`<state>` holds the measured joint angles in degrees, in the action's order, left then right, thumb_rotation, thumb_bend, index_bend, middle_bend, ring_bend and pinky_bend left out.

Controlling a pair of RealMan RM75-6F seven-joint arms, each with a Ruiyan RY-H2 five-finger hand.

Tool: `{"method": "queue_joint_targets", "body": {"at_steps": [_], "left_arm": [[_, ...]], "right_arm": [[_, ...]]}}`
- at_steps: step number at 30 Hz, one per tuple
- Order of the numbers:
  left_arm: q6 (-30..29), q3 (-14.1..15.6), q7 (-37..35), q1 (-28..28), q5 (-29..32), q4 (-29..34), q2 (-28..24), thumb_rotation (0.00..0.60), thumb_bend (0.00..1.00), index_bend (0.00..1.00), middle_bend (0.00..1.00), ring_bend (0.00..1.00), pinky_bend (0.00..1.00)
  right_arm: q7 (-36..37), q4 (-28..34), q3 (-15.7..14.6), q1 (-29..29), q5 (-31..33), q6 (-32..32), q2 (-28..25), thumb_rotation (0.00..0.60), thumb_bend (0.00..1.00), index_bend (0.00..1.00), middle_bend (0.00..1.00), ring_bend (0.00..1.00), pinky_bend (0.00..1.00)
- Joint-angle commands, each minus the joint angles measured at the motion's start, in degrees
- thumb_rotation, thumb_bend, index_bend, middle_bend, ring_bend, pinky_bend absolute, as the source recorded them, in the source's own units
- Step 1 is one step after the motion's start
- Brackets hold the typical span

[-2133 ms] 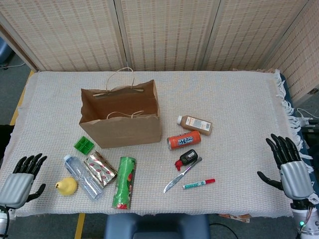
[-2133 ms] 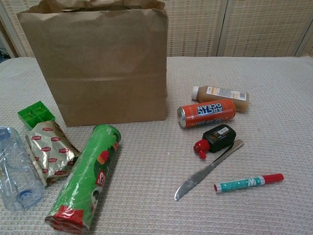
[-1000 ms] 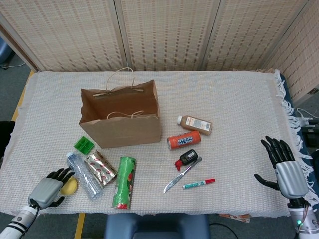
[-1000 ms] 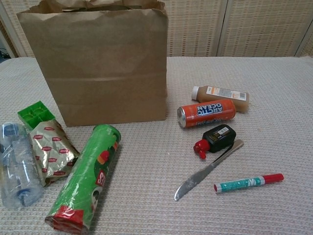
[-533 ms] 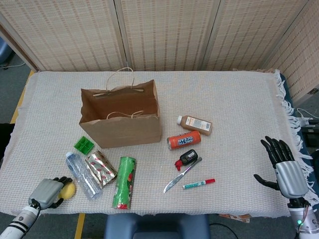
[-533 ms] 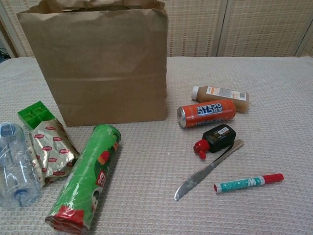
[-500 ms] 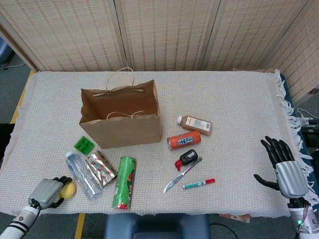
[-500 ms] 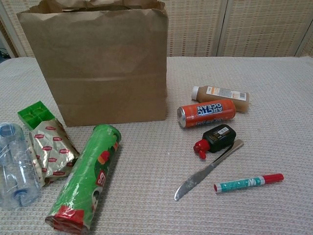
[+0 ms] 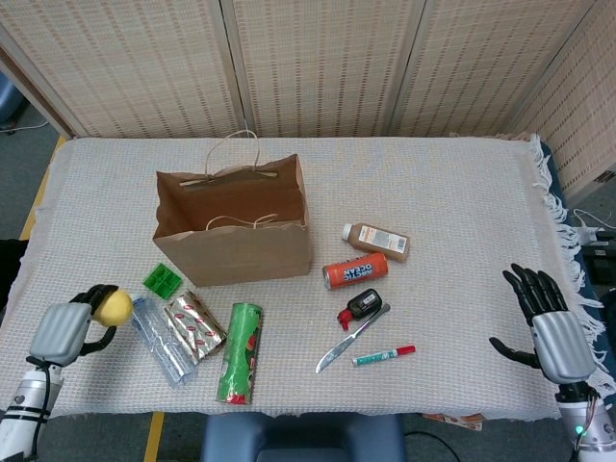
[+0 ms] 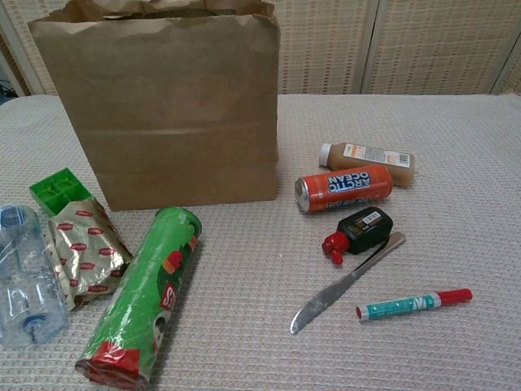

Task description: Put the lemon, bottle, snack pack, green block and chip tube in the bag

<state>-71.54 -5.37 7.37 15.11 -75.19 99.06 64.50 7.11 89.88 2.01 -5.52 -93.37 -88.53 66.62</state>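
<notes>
My left hand (image 9: 67, 329) grips the yellow lemon (image 9: 114, 307), lifted off the cloth at the front left. The clear water bottle (image 9: 156, 339) (image 10: 24, 275), the gold snack pack (image 9: 193, 326) (image 10: 84, 251) and the green chip tube (image 9: 240, 352) (image 10: 142, 300) lie side by side in front of the open brown paper bag (image 9: 234, 224) (image 10: 163, 102). The green block (image 9: 162, 280) (image 10: 59, 188) sits by the bag's front left corner. My right hand (image 9: 551, 325) hovers open at the right edge of the table, holding nothing.
To the right of the bag lie a brown bottle (image 9: 376, 239), an orange can (image 9: 354, 271), a small black bottle with a red cap (image 9: 360, 307), a table knife (image 9: 350, 338) and a green marker (image 9: 383, 355). The table's front edge is close to my left hand.
My left hand closed on the lemon and has raised it up and back, towards the bag. The water bottle shifted slightly. The right hand stayed nearly still.
</notes>
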Motion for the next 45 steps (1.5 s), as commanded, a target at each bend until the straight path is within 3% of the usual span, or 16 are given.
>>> {"method": "queue_joint_targets", "body": {"at_steps": [1,4,7,11,16,21,24,26,29,31,36,42,45], "left_arm": [[-2.51,-14.17,-23.11,-0.01,14.15,11.03,-0.25,0.6,0.63,0.71,0.65,0.64,0.73],[0.25,-22.24,-29.74,2.14,25.42,16.61,-1.64,0.6,0.63,0.71,0.65,0.64,0.72],[2.59,-28.58,-31.42,5.68,34.78,18.73,-2.46,0.6,0.63,0.71,0.65,0.64,0.72],[2.86,-31.69,-27.52,11.07,39.45,18.48,-1.52,0.6,0.63,0.71,0.65,0.64,0.72],[1.93,-31.22,-19.9,17.77,38.45,17.55,1.55,0.6,0.63,0.71,0.65,0.64,0.72],[2.48,-27.47,-10.39,23.89,34.76,15.02,4.77,0.6,0.63,0.71,0.65,0.64,0.72],[2.52,-26.7,-8.95,24.64,34.1,14.5,5.31,0.6,0.63,0.71,0.65,0.64,0.71],[3.06,-24.89,-5.96,26.02,32.34,13.49,6.05,0.6,0.62,0.7,0.64,0.63,0.71],[6.56,-19.96,3.18,30.57,28.08,9.28,7.87,0.6,0.6,0.68,0.62,0.61,0.67],[7.61,-19.31,6.08,32.7,28.66,7.08,9.11,0.6,0.58,0.63,0.58,0.55,0.62],[7.88,-18.92,10.29,35.96,30.21,4.75,11.62,0.6,0.48,0.38,0.25,0.24,0.37],[6.66,-20.36,13.54,39.07,34.48,2.9,13.81,0.6,0.42,0.16,0.04,0.06,0.2],[6.14,-20.59,14.45,39.65,35.74,2.98,13.87,0.6,0.4,0.11,0.0,0.02,0.15]], "right_arm": [[0.29,-0.47,-0.06,-0.07,-0.13,0.08,0.14,0.6,0.03,0.0,0.0,0.0,0.0],[0.17,-0.5,-0.06,-0.3,-0.35,0.25,0.32,0.6,0.03,0.0,0.0,0.0,0.0],[0.18,-0.44,-0.11,-0.5,-0.54,0.46,0.48,0.6,0.03,0.0,0.0,0.0,0.0],[0.33,-0.29,-0.11,-0.7,-0.4,0.83,0.49,0.6,0.03,0.0,0.0,0.0,0.0],[0.76,-0.12,-0.18,-0.86,-0.17,1.24,0.36,0.6,0.03,0.0,0.0,0.0,0.0],[1.27,0.28,-0.29,-1.04,0.05,1.79,0.11,0.6,0.03,0.0,0.0,0.0,0.0],[1.29,0.39,-0.3,-1.06,0.09,1.87,0.04,0.6,0.03,0.0,0.0,0.0,0.0],[1.36,0.54,-0.31,-1.12,0.16,2.01,-0.01,0.6,0.03,0.0,0.0,0.0,0.0],[1.79,1.04,-0.4,-1.32,0.48,2.68,-0.3,0.6,0.03,0.0,0.0,0.0,0.0],[1.68,1.35,-0.45,-1.42,0.56,2.97,-0.46,0.6,0.03,0.0,0.0,0.0,0.0],[1.89,1.61,-0.69,-1.54,0.68,3.53,-0.98,0.6,0.03,0.0,0.0,0.0,0.0],[1.97,1.79,-0.86,-1.62,0.73,3.87,-1.26,0.6,0.03,0.0,0.0,0.0,0.0],[1.99,1.83,-0.83,-1.66,0.86,3.98,-1.33,0.6,0.03,0.0,0.0,0.0,0.0]]}}
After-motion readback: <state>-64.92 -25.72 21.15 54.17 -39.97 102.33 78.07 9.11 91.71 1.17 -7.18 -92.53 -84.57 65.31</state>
